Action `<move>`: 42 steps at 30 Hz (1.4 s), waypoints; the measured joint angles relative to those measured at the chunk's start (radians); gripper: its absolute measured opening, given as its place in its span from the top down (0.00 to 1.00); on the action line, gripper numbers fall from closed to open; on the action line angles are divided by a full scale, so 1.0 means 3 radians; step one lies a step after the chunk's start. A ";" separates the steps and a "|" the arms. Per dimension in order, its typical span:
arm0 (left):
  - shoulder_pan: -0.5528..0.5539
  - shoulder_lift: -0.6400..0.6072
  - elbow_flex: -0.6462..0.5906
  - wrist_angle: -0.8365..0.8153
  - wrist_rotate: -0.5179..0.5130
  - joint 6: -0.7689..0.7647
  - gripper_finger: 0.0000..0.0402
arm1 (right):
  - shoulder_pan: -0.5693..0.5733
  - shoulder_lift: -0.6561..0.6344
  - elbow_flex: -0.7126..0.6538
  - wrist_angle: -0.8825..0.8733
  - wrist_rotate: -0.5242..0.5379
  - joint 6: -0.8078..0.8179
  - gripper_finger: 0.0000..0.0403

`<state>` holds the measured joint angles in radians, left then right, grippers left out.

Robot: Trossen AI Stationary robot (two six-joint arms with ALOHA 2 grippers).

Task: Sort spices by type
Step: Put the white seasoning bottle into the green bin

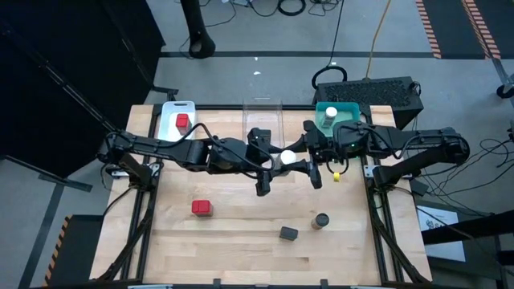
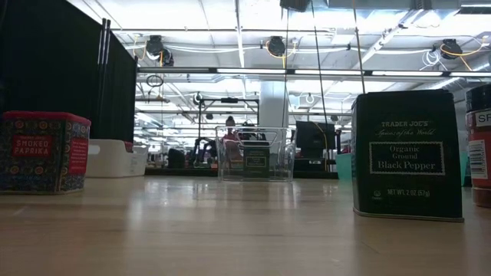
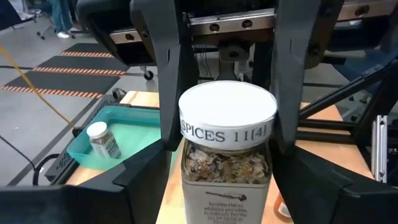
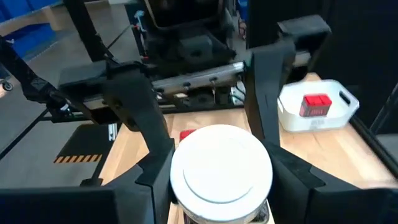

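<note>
Nearest the front edge of the table [image 1: 241,257] sits a black tin [image 1: 288,234], with a dark round jar [image 1: 320,220] just beyond it to the right and a red tin [image 1: 201,209] well apart on the left. Only the low view shows their labels: smoked paprika on the red one, black pepper on the black one, both standing upright.

At mid-table the left gripper [image 1: 277,159] and right gripper [image 1: 299,158] meet around a clear jar [image 1: 287,158]. It is upright, white cap up and long axis vertical, and the low view shows neither it nor the arms. In the left wrist view the right gripper's fingers [image 3: 166,81] lie against both sides of the cap, closed on it. The left gripper's fingers [image 4: 264,93] stand on either side of the cap too, but I cannot tell whether they press on it.

Along the far edge, a white tray [image 1: 171,108] on the left holds a second red tin [image 1: 183,122]. A clear tray [image 1: 262,108] sits in the middle. A teal tray [image 1: 347,110] on the right holds a second white-capped jar [image 1: 330,115], which the left wrist view shows standing upright.
</note>
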<state>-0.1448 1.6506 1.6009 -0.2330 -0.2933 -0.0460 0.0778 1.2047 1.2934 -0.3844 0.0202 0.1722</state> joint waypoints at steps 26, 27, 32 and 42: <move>0.0001 0.0001 0.0001 -0.0289 -0.0377 -0.0263 0.31 | -0.1359 -0.1345 -0.1752 -0.1105 0.1898 0.1915 0.57; 0.0004 0.0001 0.0001 -0.0287 -0.0392 -0.0267 0.31 | -0.1383 -0.1400 -0.1887 -0.1001 0.1947 0.2011 0.57; 0.0004 0.0001 0.0001 -0.0198 -0.0445 -0.0267 0.31 | -0.1444 -0.1486 -0.2384 -0.0511 0.2348 0.2415 0.57; 0.0004 0.0002 0.0001 -0.0026 -0.0459 -0.0270 0.31 | -0.1527 -0.1219 -0.2682 -0.0320 0.2741 0.2777 0.57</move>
<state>-0.1436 1.6512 1.6012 -0.2409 -0.4311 -0.1268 -0.3804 0.8390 0.4889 -0.4804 0.8425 1.0052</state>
